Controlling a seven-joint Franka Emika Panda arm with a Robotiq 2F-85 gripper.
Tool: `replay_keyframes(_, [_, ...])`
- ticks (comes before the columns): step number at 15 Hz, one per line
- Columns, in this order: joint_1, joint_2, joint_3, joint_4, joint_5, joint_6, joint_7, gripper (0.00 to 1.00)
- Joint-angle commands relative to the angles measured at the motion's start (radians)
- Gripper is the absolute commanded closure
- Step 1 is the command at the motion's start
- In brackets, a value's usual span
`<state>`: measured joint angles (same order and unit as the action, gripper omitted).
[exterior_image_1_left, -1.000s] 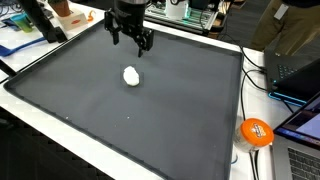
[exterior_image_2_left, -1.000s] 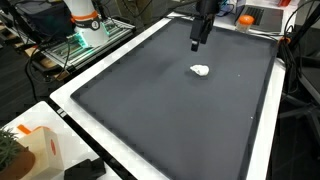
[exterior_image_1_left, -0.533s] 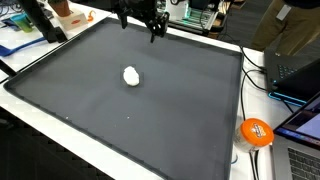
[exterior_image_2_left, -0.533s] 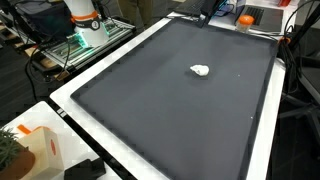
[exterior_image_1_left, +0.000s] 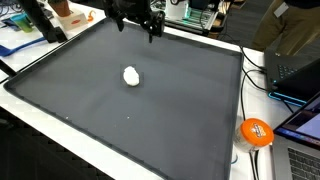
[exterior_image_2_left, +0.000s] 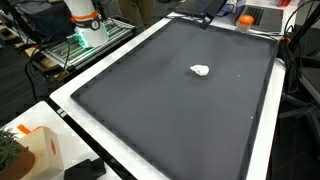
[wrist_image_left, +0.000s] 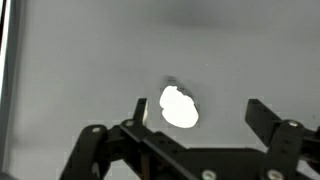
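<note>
A small white lump (exterior_image_1_left: 131, 75) lies alone on the dark grey mat (exterior_image_1_left: 120, 110); it also shows in the other exterior view (exterior_image_2_left: 201, 70). My gripper (exterior_image_1_left: 138, 24) hangs high above the mat's far edge, well clear of the lump, and is only partly in view in an exterior view (exterior_image_2_left: 205, 14). In the wrist view the fingers are spread wide with nothing between them (wrist_image_left: 205, 118), and the white lump (wrist_image_left: 179, 107) lies far below on the mat (wrist_image_left: 80, 60).
The mat has a black border (exterior_image_1_left: 60, 125). A jar with an orange lid (exterior_image_1_left: 256, 131) and laptops (exterior_image_1_left: 293, 75) sit beside it. An orange-and-white box (exterior_image_2_left: 40, 150) and a robot base (exterior_image_2_left: 84, 22) stand off the mat's other sides.
The gripper rose a little higher over the mat's far edge. The lump has not moved.
</note>
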<state>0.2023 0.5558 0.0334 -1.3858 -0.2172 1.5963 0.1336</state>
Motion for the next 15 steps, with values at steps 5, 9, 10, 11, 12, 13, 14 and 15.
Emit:
replay_keyframes(5, [-0.108,0.287,-0.001,0.422,0.205,-0.340,-0.002,0.00])
replay_keyframes(9, [-0.148,0.372,-0.003,0.536,0.320,-0.317,0.066,0.00])
replay_keyframes(10, [-0.138,0.311,-0.009,0.439,0.277,-0.290,0.019,0.00])
replay_keyframes(11, [-0.143,0.323,-0.009,0.453,0.280,-0.289,0.021,0.00])
replay_keyframes(12, [-0.144,0.324,-0.009,0.453,0.279,-0.289,0.020,0.00])
replay_keyframes(13, [-0.142,0.323,-0.009,0.453,0.279,-0.289,0.020,0.00])
replay_keyframes(14, [-0.129,0.331,-0.018,0.449,0.267,-0.234,0.039,0.00])
replay_keyframes(15, [-0.132,0.342,-0.008,0.448,0.276,-0.186,0.022,0.00])
